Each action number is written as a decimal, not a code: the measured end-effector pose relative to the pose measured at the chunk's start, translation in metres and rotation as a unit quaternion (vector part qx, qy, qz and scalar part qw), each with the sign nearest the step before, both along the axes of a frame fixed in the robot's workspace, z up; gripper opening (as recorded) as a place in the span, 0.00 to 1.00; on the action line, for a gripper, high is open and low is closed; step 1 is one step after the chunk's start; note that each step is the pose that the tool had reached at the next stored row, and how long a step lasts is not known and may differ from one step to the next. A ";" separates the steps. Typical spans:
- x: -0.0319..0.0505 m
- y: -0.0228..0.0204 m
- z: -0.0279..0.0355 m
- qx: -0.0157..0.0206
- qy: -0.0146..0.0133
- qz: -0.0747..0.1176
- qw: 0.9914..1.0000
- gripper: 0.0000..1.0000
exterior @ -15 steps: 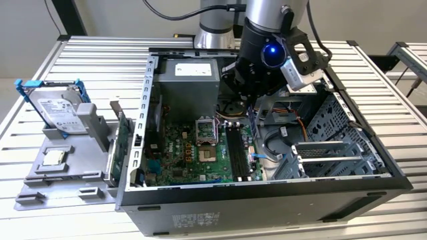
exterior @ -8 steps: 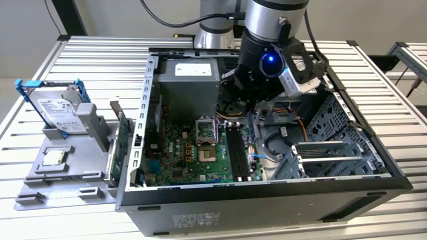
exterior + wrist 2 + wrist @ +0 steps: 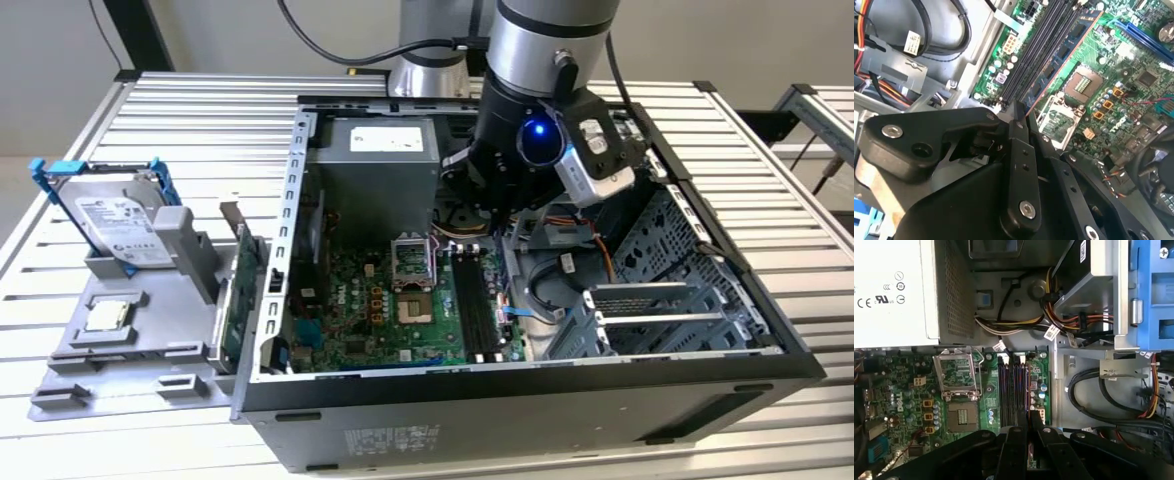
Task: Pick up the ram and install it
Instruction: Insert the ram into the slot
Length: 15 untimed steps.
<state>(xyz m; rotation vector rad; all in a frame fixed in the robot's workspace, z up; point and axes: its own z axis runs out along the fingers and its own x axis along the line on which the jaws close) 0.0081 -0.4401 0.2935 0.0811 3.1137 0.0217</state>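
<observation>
My gripper (image 3: pixel 1016 112) is down inside the open computer case (image 3: pixel 534 400), with its black fingers shut on one end of the ram (image 3: pixel 1069 42). The ram is a thin blue-green board with dark chips. It runs lengthwise away from the fingertips, along the black memory slots (image 3: pixel 1039 55) of the green motherboard (image 3: pixel 909 390). Whether it touches a slot I cannot tell. In the first wrist view the gripper (image 3: pixel 1027 416) sits at the near end of the slots (image 3: pixel 1009 387). In the exterior view the arm's wrist (image 3: pixel 534 130) hangs over the slots (image 3: pixel 470 295).
The grey power supply (image 3: pixel 380 140) fills the case's back left corner. The CPU socket (image 3: pixel 959 372) lies beside the slots. Bundled cables (image 3: pixel 1089 320) and a metal drive cage (image 3: pixel 667 300) crowd the other side. Outside, a hard drive in a blue bracket (image 3: pixel 120 225) stands on a grey fixture (image 3: pixel 134 340).
</observation>
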 end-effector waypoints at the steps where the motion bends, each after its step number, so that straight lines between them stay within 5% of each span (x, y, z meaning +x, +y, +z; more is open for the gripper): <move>1: 0.0000 0.0000 0.0000 0.000 0.000 0.000 1.000 0.00; 9: 0.0000 0.0001 -0.0007 0.000 0.000 0.000 1.000 0.00; 15: 0.0000 0.0000 -0.0112 0.000 0.000 0.000 1.000 0.00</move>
